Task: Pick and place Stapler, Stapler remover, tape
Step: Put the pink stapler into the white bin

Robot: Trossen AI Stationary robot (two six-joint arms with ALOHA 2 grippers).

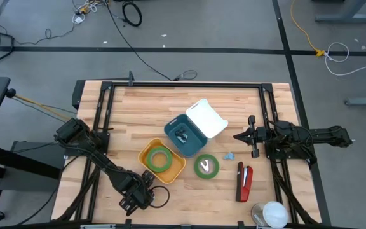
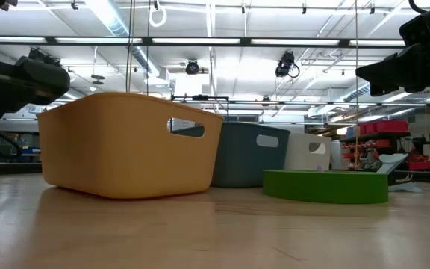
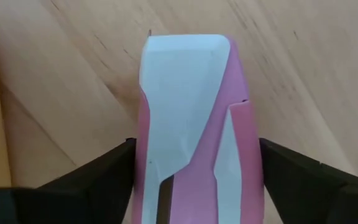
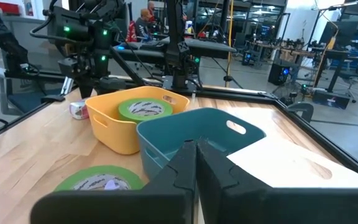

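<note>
Two fingers of left gripper spread beside pink can | right gripper pressed together | no legible writing

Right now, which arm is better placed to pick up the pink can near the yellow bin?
The left. The left gripper is already straddling the pink can, with one finger on each side, beside the yellow bin. The right gripper is shut and waits on the far side of the teal bin.
</note>
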